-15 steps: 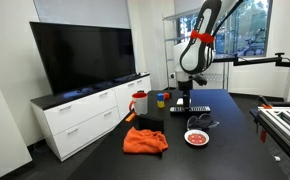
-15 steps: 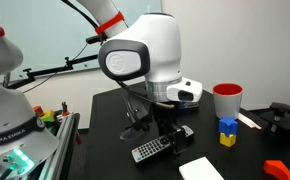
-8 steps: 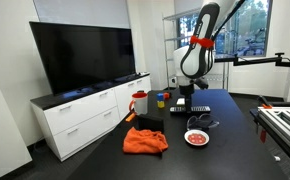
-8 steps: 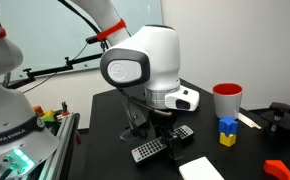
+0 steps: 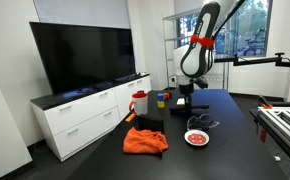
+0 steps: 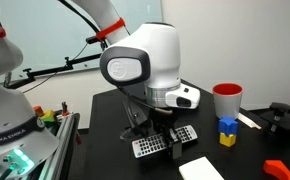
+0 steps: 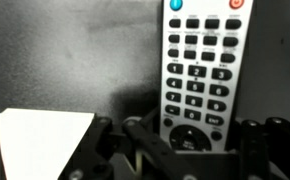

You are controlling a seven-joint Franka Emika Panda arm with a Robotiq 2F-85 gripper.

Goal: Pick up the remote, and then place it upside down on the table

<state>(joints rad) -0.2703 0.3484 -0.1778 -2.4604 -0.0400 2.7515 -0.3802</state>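
The remote, a long pale bar with rows of dark buttons facing up, lies on the black table. In the wrist view my gripper straddles the remote's lower end, and its fingers press against both long sides. It is shut on the remote. In both exterior views the arm stands straight down over the remote, which still rests on the table top. The gripper hides only the middle of the remote in the wider exterior view.
A flat white rectangle lies right beside the remote, also in the wrist view. A red cup and coloured blocks stand nearby. An orange cloth and a red-white bowl lie toward the front.
The jaws have closed from wide open onto the remote's sides. The remote has turned slightly on the table as they closed. The arm came down a little a second ago.
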